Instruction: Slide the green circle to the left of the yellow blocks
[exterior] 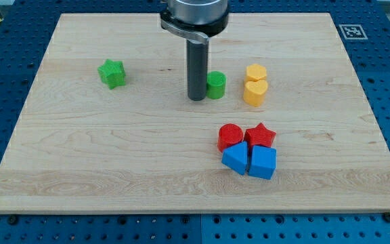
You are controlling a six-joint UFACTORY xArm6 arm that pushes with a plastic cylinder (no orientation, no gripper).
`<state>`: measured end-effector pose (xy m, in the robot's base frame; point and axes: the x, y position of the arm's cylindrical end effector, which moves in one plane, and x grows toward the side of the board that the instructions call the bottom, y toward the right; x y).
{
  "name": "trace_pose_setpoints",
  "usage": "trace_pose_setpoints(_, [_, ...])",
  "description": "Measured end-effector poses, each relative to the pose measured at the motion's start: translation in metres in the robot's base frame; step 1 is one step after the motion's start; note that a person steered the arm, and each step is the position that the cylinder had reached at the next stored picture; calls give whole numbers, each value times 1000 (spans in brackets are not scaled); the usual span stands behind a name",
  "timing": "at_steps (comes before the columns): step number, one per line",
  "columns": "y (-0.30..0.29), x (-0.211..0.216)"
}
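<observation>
The green circle (216, 85) sits on the wooden board (114, 156), just left of two yellow blocks: a yellow hexagon (256, 72) above and a yellow heart (254, 92) below, touching each other. A small gap separates the green circle from them. My tip (196, 98) rests on the board right at the green circle's left side, touching or nearly touching it. The dark rod partly hides the circle's left edge.
A green star (112, 73) lies at the view's upper left. Lower right of centre is a tight cluster: red circle (230, 137), red star (260, 135), and two blue blocks (235, 159) (263, 163).
</observation>
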<state>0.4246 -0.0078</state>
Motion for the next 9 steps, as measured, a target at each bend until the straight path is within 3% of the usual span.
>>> trace_pose_setpoints(2, [9, -22])
trace_pose_setpoints(8, [30, -16])
trace_pose_setpoints(9, [-5, -16])
